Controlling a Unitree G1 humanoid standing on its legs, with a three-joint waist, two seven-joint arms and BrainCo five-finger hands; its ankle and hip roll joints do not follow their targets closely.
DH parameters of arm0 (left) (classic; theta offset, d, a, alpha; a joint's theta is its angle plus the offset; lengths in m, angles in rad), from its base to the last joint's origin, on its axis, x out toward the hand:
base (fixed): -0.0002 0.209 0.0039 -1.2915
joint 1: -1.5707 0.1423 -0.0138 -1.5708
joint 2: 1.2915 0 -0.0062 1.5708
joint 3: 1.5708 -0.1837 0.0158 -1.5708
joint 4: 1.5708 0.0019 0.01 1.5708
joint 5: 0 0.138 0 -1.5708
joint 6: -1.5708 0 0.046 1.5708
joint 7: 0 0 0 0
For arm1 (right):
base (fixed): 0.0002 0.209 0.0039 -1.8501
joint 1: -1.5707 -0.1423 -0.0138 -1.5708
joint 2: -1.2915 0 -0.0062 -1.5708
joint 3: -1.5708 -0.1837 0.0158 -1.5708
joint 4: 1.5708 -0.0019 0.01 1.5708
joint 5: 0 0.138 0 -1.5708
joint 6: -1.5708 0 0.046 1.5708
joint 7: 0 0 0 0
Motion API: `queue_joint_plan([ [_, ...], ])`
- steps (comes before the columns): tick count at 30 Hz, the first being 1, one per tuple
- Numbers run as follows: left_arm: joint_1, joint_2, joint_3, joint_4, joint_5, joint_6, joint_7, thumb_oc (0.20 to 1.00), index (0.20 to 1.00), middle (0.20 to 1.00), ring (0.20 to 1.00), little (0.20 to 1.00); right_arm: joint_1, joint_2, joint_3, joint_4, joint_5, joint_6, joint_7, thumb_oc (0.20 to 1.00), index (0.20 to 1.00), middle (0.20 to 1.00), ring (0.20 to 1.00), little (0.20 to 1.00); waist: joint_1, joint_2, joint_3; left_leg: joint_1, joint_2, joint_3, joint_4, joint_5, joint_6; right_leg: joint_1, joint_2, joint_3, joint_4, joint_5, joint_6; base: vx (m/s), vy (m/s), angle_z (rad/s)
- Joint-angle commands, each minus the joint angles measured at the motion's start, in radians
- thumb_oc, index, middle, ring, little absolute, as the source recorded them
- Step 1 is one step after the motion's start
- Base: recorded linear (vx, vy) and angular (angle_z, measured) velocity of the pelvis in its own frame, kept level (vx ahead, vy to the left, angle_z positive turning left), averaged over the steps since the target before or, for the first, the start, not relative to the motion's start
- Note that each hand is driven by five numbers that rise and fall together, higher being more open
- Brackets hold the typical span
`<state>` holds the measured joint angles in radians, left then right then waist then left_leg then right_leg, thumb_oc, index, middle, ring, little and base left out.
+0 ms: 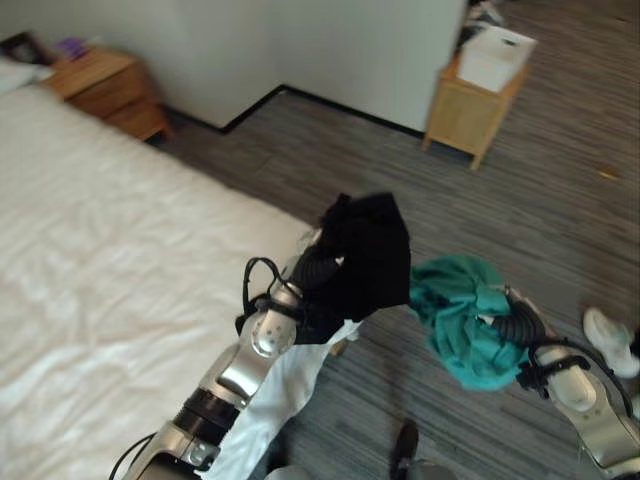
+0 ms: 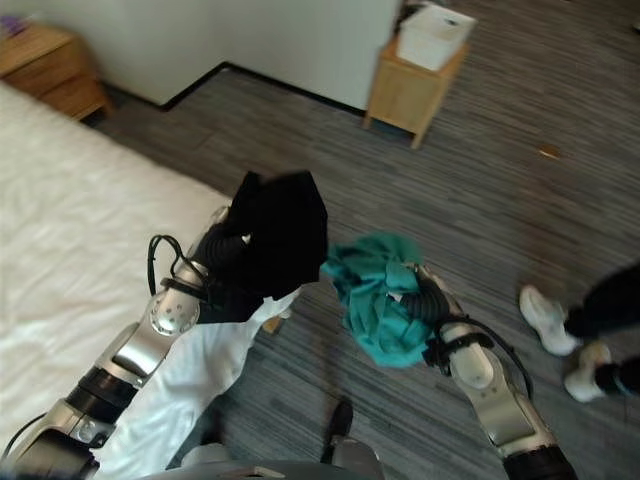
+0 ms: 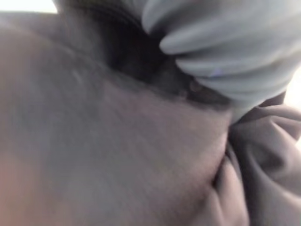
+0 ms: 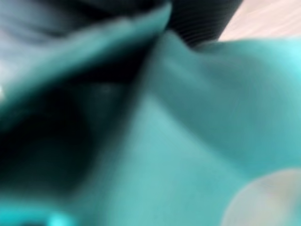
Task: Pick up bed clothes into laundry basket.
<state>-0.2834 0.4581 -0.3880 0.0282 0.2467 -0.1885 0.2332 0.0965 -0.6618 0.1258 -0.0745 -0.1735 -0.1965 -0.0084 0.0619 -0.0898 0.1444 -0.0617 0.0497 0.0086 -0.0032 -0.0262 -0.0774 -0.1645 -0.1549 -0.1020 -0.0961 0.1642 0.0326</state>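
L hand (image 1: pixel 318 262): raised off the bed edge, over the floor, buried under black cloth (image 1: pixel 365 255). Ribbed wrist cover visible; fingers hidden in the fabric, so grip state can't be told. Black cloth draped over and around the hand, hanging down from it. L wrist view: dark grey folds close up against the ribbed cover.

R hand (image 2: pixel 428 300): raised over the floor, to the right of L hand, wrapped in teal cloth (image 2: pixel 380 305). Ribbed cover shows at the wrist; fingers hidden in the bundle, grip state can't be told. Teal cloth bunched around the hand, lower part hanging free. R wrist view: teal folds close up.

Black and teal cloths just beside each other, edges near touching, both off the bed and clear of the floor.

White cloth (image 1: pixel 285 395) hanging beneath the L forearm, by the bed edge.

Bed (image 1: pixel 90 270): white sheet, on the left side of the scene.

Nightstand (image 1: pixel 105 88) at far left by the wall. Small wood cabinet (image 1: pixel 470 115) against the far wall, white box (image 1: pixel 495 58) on top.

Person's white shoes (image 2: pixel 548 320) on the striped floor (image 1: pixel 560 190), right of R arm.
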Motion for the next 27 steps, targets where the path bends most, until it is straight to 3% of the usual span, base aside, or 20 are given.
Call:
queue_joint_plan([
  [1,-0.068,-0.012,0.052,-0.036,0.018,-0.070,0.033,0.200,0.200,0.200,0.200,0.200,-0.100,-0.053,-0.017,-0.145,0.062,-0.098,0.005,0.200,0.200,0.200,0.200,0.200,0.007,0.046,0.034,-0.086,-0.012,0.019,0.015,0.075,0.030,0.120,0.087,0.003,0.013,-0.104,0.081,0.21,-0.125,-1.55],
  [2,-0.068,-0.007,0.056,-0.030,0.017,-0.067,0.036,0.200,0.200,0.200,0.200,0.200,-0.134,-0.067,-0.021,-0.162,0.043,-0.092,-0.015,0.200,0.200,0.200,0.200,0.200,0.016,0.053,0.049,-0.161,-0.073,0.014,0.006,0.116,0.042,0.122,0.108,0.040,0.009,-0.115,0.068,0.15,-0.066,-0.93],
  [3,-0.070,-0.007,0.058,-0.029,0.017,-0.067,0.036,0.200,0.200,0.200,0.200,0.200,-0.136,-0.067,-0.020,-0.163,0.042,-0.090,-0.016,0.200,0.200,0.200,0.200,0.200,0.018,0.050,0.046,-0.165,-0.075,0.018,0.008,0.114,0.044,0.118,0.105,0.044,0.009,-0.118,0.068,0.31,-0.120,-1.04],
  [4,-0.080,-0.002,0.055,-0.019,0.020,-0.065,0.040,0.200,0.200,0.200,0.200,0.200,-0.198,-0.090,-0.015,-0.134,0.037,-0.086,-0.039,0.200,0.200,0.200,0.200,0.200,0.049,0.055,0.051,-0.267,-0.121,0.017,-0.007,0.175,0.036,0.155,0.145,0.089,0.009,-0.138,0.062,0.22,-0.064,-0.85],
  [5,-0.084,-0.003,0.057,-0.016,0.021,-0.065,0.041,0.200,0.200,0.200,0.200,0.200,-0.207,-0.091,-0.010,-0.128,0.036,-0.086,-0.042,0.200,0.200,0.200,0.200,0.200,0.054,0.052,0.051,-0.266,-0.121,0.024,-0.010,0.173,0.036,0.152,0.143,0.097,0.009,-0.140,0.062,0.41,-0.095,-0.93],
  [7,-0.099,-0.005,0.054,-0.008,0.008,-0.061,0.043,0.200,0.200,0.200,0.200,0.200,-0.276,-0.091,0.005,-0.103,0.027,-0.074,-0.072,0.200,0.200,0.200,0.200,0.200,0.096,0.057,0.047,-0.354,-0.114,0.054,-0.041,0.244,0.019,0.230,0.181,0.154,0.009,-0.181,0.050,0.50,-0.045,-0.78],
  [9,-0.095,-0.011,0.055,-0.012,-0.001,-0.053,0.035,0.200,0.200,0.200,0.200,0.200,-0.315,-0.069,0.027,-0.090,0.027,-0.063,-0.080,0.200,0.200,0.200,0.200,0.200,0.140,0.047,0.040,-0.380,-0.096,0.094,-0.052,0.268,0.017,0.302,0.187,0.201,0.009,-0.210,0.047,0.72,-0.008,-1.29],
  [11,-0.060,-0.012,0.052,-0.020,-0.026,-0.048,0.010,0.200,0.200,0.200,0.200,0.200,-0.317,-0.011,0.051,-0.024,0.021,-0.041,-0.085,0.200,0.200,0.200,0.200,0.200,0.179,-0.004,0.010,-0.340,-0.095,0.117,-0.051,0.257,0.073,0.375,0.163,0.235,0.049,-0.175,0.068,0.86,0.006,-1.84],
  [13,-0.046,-0.010,0.030,-0.014,-0.054,-0.040,-0.005,0.200,0.200,0.200,0.200,0.200,-0.301,0.027,0.064,0.036,0.006,-0.026,-0.090,0.200,0.200,0.200,0.200,0.200,0.187,-0.053,-0.008,-0.282,-0.111,0.139,-0.051,0.232,0.111,0.372,0.144,0.210,0.198,-0.089,0.151,0.57,0.021,-0.31],
  [14,-0.047,-0.010,0.014,-0.007,-0.057,-0.033,-0.013,0.200,0.200,0.200,0.200,0.200,-0.299,0.040,0.077,0.066,-0.005,-0.015,-0.084,0.200,0.200,0.200,0.200,0.200,0.179,-0.062,-0.011,-0.239,-0.117,0.138,-0.055,0.220,0.122,0.345,0.141,0.196,0.302,-0.014,0.201,0.52,0.043,-0.32],
  [15,-0.049,-0.005,0.007,-0.005,-0.065,-0.031,-0.016,0.200,0.200,0.200,0.200,0.200,-0.307,0.046,0.086,0.079,-0.017,-0.008,-0.084,0.200,0.200,0.200,0.200,0.200,0.162,-0.049,-0.012,-0.196,-0.108,0.125,-0.061,0.205,0.126,0.298,0.141,0.175,0.412,0.038,0.229,0.56,0.059,-0.05],
  [16,-0.050,-0.004,0.002,-0.004,-0.072,-0.028,-0.014,0.200,0.200,0.200,0.200,0.200,-0.307,0.058,0.090,0.096,-0.027,0.001,-0.085,0.200,0.200,0.200,0.200,0.200,0.140,-0.029,-0.011,-0.144,-0.094,0.092,-0.070,0.184,0.128,0.235,0.149,0.172,0.505,0.064,0.229,0.50,0.094,0.16],
  [17,-0.057,-0.002,0.003,-0.001,-0.079,-0.023,-0.010,0.200,0.200,0.200,0.200,0.200,-0.303,0.066,0.086,0.093,-0.032,0.005,-0.080,0.200,0.200,0.200,0.200,0.200,0.119,-0.002,-0.010,-0.100,-0.070,0.072,-0.080,0.178,0.124,0.175,0.156,0.154,0.548,0.059,0.228,0.35,0.066,0.42],
  [18,-0.058,-0.004,0.003,-0.001,-0.080,-0.023,-0.011,0.200,0.200,0.200,0.200,0.200,-0.302,0.065,0.085,0.093,-0.032,0.005,-0.080,0.200,0.200,0.200,0.200,0.200,0.116,-0.003,-0.011,-0.099,-0.073,0.068,-0.079,0.169,0.124,0.175,0.153,0.151,0.552,0.052,0.228,0.32,0.087,0.57],
  [20,-0.088,-0.009,-0.008,0.013,-0.082,-0.019,-0.006,0.200,0.200,0.200,0.200,0.200,-0.295,0.075,0.076,0.092,-0.028,0.006,-0.084,0.200,0.200,0.200,0.200,0.200,0.067,0.027,0.004,-0.029,-0.069,0.007,-0.084,0.122,0.118,0.050,0.133,0.074,0.550,-0.028,0.172,0.45,0.048,0.48],
  [22,-0.093,-0.017,-0.014,0.021,-0.083,-0.023,-0.015,0.200,0.200,0.200,0.200,0.200,-0.268,0.083,0.062,0.085,-0.015,0.003,-0.083,0.200,0.200,0.200,0.200,0.200,0.019,0.038,0.014,0.031,-0.075,-0.049,-0.084,0.075,0.101,-0.021,0.138,0.030,0.435,-0.103,0.118,0.70,-0.099,0.74],
  [23,-0.078,-0.021,-0.006,0.024,-0.088,-0.029,-0.030,0.200,0.200,0.200,0.200,0.200,-0.236,0.082,0.044,0.084,-0.012,0.001,-0.081,0.200,0.200,0.200,0.200,0.200,-0.018,0.026,0.019,0.101,-0.091,-0.094,-0.084,0.017,0.083,-0.103,0.108,-0.001,0.236,-0.070,0.105,0.72,-0.151,1.18],
  [24,-0.074,-0.020,-0.006,0.022,-0.089,-0.029,-0.032,0.200,0.200,0.200,0.200,0.200,-0.232,0.083,0.044,0.083,-0.012,0.001,-0.080,0.200,0.200,0.200,0.200,0.200,-0.029,0.035,0.011,0.103,-0.081,-0.107,-0.084,0.005,0.082,-0.083,0.115,-0.016,0.209,-0.068,0.105,0.74,-0.171,1.17],
  [26,-0.058,-0.020,0.012,0.026,-0.089,-0.040,-0.049,0.200,0.200,0.200,0.200,0.200,-0.209,0.083,0.035,0.083,-0.020,0.009,-0.078,0.200,0.200,0.200,0.200,0.200,-0.071,0.056,0.007,0.191,-0.038,-0.168,-0.084,-0.068,0.047,-0.196,0.058,-0.070,0.036,0.044,0.143,0.69,-0.154,1.13],
  [27,-0.056,-0.021,0.013,0.027,-0.089,-0.041,-0.049,0.200,0.200,0.200,0.200,0.200,-0.208,0.083,0.036,0.082,-0.021,0.009,-0.078,0.200,0.200,0.200,0.200,0.200,-0.075,0.065,0.004,0.192,-0.029,-0.171,-0.084,-0.075,0.046,-0.192,0.065,-0.077,0.034,0.042,0.144,0.68,-0.141,1.06],
])
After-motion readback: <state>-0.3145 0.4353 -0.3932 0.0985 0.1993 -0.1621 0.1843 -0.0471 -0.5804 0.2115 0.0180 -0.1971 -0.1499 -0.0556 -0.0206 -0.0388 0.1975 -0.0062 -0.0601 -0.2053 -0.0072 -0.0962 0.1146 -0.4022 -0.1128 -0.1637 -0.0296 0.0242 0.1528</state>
